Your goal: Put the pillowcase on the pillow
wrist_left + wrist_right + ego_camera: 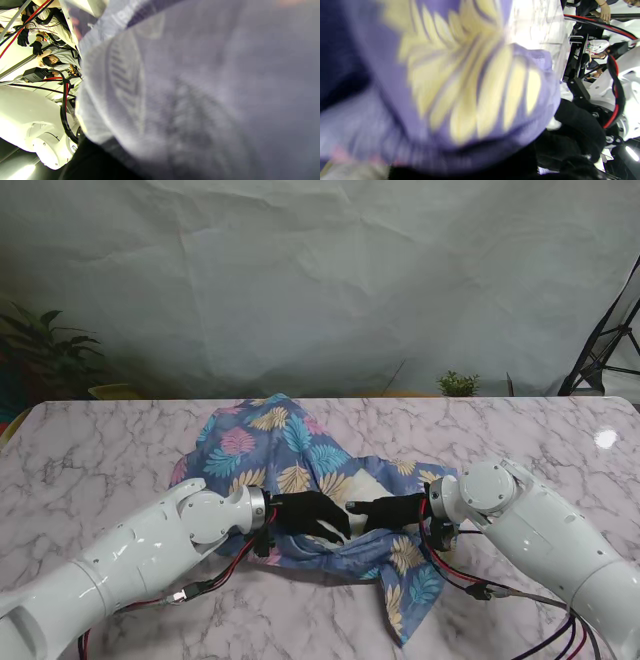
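Note:
A blue pillowcase [270,445] printed with pink, yellow and teal leaves lies bunched in the middle of the marble table [90,460]. A patch of white pillow [362,490] shows in its mouth. My left hand [308,515], in a black glove, grips the near edge of the pillowcase opening from the left. My right hand [392,510] is closing at the same opening from the right, fingers extended over the cloth. A tail of the pillowcase [410,590] trails toward me. Blurred pillowcase cloth [200,95] fills the left wrist view, and a yellow leaf print [470,82] fills the right wrist view.
A small green plant [458,384] stands at the table's far edge, right of centre. A larger plant [45,345] sits beyond the far left corner. A light stand [605,345] is at the far right. Cables [470,580] hang under my right wrist.

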Available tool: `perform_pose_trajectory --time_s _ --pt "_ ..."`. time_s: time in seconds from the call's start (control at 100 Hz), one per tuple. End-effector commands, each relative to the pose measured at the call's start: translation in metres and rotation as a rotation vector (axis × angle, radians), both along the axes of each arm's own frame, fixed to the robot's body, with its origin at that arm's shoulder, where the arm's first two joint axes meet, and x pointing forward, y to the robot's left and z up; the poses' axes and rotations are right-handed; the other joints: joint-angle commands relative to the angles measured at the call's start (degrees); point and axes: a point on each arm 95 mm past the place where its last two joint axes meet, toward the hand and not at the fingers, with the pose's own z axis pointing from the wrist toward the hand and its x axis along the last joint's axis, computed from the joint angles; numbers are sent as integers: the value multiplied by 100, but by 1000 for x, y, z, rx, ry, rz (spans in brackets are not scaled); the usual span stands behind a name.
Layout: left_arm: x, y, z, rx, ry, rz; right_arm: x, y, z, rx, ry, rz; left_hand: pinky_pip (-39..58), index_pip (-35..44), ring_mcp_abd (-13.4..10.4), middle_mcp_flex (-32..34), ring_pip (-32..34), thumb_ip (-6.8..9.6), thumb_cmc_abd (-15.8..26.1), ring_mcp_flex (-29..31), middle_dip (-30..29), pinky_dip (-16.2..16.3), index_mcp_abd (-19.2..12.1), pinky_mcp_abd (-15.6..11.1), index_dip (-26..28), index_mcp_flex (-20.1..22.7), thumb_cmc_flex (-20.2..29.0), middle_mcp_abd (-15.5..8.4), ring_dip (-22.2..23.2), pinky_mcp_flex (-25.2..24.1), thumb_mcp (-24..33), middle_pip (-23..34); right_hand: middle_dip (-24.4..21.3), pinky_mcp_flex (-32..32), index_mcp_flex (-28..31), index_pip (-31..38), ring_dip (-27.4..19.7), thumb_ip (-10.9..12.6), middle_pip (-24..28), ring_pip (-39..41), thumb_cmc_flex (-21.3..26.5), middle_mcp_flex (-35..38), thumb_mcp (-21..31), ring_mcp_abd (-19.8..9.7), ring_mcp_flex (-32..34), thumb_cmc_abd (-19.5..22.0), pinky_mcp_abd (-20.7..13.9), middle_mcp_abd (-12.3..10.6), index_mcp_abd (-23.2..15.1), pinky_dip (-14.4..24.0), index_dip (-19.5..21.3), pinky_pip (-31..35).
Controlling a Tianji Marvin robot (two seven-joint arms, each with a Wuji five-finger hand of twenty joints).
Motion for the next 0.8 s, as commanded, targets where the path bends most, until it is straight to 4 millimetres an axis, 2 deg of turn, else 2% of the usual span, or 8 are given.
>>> perform_pose_trajectory --time_s 0.0,0.07,0.15,0.26,0.31,0.47,0.55,0.79 --pt "-14 20 -30 95 65 -6 -4 -15 -8 -33 -10 -32 -166 550 167 461 336 104 -141 649 73 -98 -247 135 195 481 391 268 65 173 271 353 549 743 469 888 697 148 1420 1786 -81 227 153 -71 52 -152 302 290 -332 127 452 1233" --pt "-14 21 -31 103 73 -12 -1 -15 -1 -46 -140 -32 -145 557 158 466 370 98 -128 675 73 -102 -245 131 198 483 378 276 66 197 288 358 1032 934 508 1299 1553 188 2125 2336 -207 216 550 -284 53 -429 -30 276 -439 1078 972 1946" --pt "-14 21 -31 115 85 -26 4 -17 13 -73 -310 -16 -108 568 124 482 435 99 -133 716 75 -106 -240 106 206 489 376 287 73 236 317 377 1061 949 502 1243 1708 182 2132 2333 -220 216 652 -289 58 -551 -70 284 -445 1207 977 2014" --pt "-15 22 -33 119 96 -34 5 -19 33 -111 -437 22 -80 586 104 501 489 103 -152 743 77 -112 -233 89 220 498 370 301 77 262 350 395 632 806 456 523 914 98 1281 1822 -391 239 756 -163 69 -497 201 271 -427 721 456 1245" --pt "-15 22 -32 120 98 -35 4 -20 40 -154 -462 61 -63 590 95 506 518 103 -164 759 76 -118 -237 74 225 496 358 302 75 281 375 401 347 709 410 178 544 89 829 1387 -382 242 636 -61 60 -393 405 236 -411 208 26 968" --pt "-15 22 -32 123 100 -43 1 -21 58 -408 -510 296 -33 601 64 526 572 102 -185 795 73 -130 -240 67 234 512 341 307 71 309 429 411 -340 429 245 -975 -169 131 -545 -92 -692 255 236 -326 98 226 190 -256 -832 -508 -746 60" --pt "-15 22 -32 121 104 -46 1 -22 60 -478 -493 339 -32 604 64 525 578 101 -197 784 70 -141 -238 63 236 513 334 305 62 299 458 408 -680 140 92 -1514 -503 180 -1256 -787 -763 254 164 -289 98 353 276 -323 -867 -606 -1024 -179" --pt "-16 23 -33 119 114 -50 5 -26 61 -629 -496 417 -33 612 54 545 592 84 -223 794 67 -172 -244 48 244 522 289 299 28 300 540 403 -1324 -398 -919 -2118 -1241 199 -3126 -2601 -989 187 -12 -258 76 652 444 -451 -966 -473 -1022 -529"
